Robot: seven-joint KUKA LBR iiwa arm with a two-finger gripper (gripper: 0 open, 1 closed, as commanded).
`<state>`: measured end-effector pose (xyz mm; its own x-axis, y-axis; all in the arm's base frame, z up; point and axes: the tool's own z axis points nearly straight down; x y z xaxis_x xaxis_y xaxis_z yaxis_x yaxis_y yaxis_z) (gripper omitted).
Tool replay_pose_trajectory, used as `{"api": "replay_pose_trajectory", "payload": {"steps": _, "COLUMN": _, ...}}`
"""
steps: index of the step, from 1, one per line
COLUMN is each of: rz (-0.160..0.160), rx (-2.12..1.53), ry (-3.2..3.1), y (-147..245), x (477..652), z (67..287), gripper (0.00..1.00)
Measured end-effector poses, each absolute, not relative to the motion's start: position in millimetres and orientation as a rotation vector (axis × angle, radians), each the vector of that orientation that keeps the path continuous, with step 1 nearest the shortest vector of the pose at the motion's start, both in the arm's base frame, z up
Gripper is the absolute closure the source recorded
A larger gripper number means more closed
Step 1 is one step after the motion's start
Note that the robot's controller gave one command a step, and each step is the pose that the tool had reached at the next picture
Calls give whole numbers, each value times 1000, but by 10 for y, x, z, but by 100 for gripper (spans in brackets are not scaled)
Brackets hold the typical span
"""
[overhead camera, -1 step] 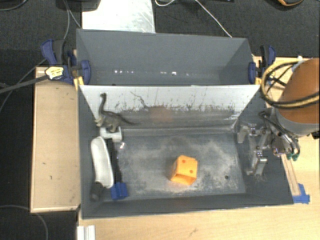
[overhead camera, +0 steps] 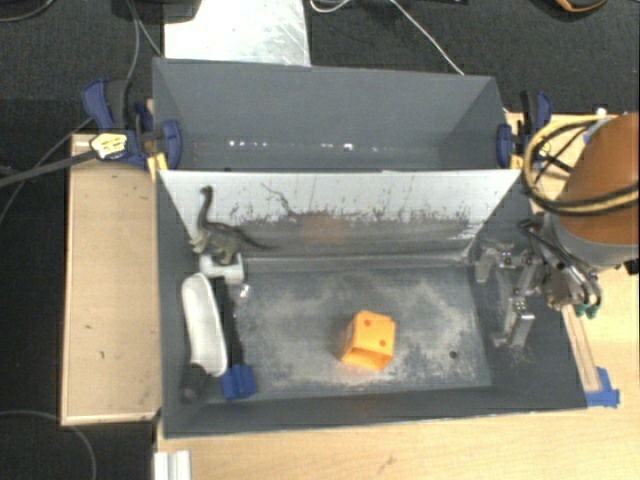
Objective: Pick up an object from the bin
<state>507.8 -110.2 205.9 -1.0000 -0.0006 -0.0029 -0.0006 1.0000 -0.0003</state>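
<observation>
Close to the sloping side wall of the grey metal bin hangs the pincer, over the edge of the scuffed floor. Whether it is spread or pressed together cannot be told from this angle. Above it sits the arm's orange cover, ringed by looped black cables.

Nearest to the pincer, though well apart from it, is a yellow-orange block with small round holes in its faces, like a wedge of toy cheese. It lies alone on the floor towards the bin's middle and slightly nearer the front wall than the pincer is, touching nothing else.

All the other things lie along the wall opposite the pincer. A long white object with rounded ends rests lengthwise beside that wall. At its front end lie a small blue piece and a dark piece, just beside each other. At its far end are a small silvery part and, behind that, a grey long-necked toy animal standing against the back slope.
</observation>
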Motion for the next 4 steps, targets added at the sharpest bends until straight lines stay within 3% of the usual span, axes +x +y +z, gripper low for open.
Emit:
{"api": "replay_pose_trajectory", "payload": {"steps": 1, "rz": 1, "rx": -188, "ry": 3134, "y": -723, "x": 5006, "z": 1391, "gripper": 0}}
{"api": "replay_pose_trajectory", "payload": {"steps": 2, "rz": -1, "rx": -190, "ry": 3135, "y": -854, "x": 4913, "z": 899, "gripper": 0}}
{"api": "replay_pose_trajectory", "payload": {"steps": 3, "rz": 8, "rx": -308, "ry": 3124, "y": 66, "x": 5052, "z": 694, "gripper": 0}}
{"api": "replay_pose_trajectory", "payload": {"steps": 4, "rz": -2, "rx": -319, "ry": 3119, "y": -82, "x": 5197, "z": 925, "gripper": 0}}
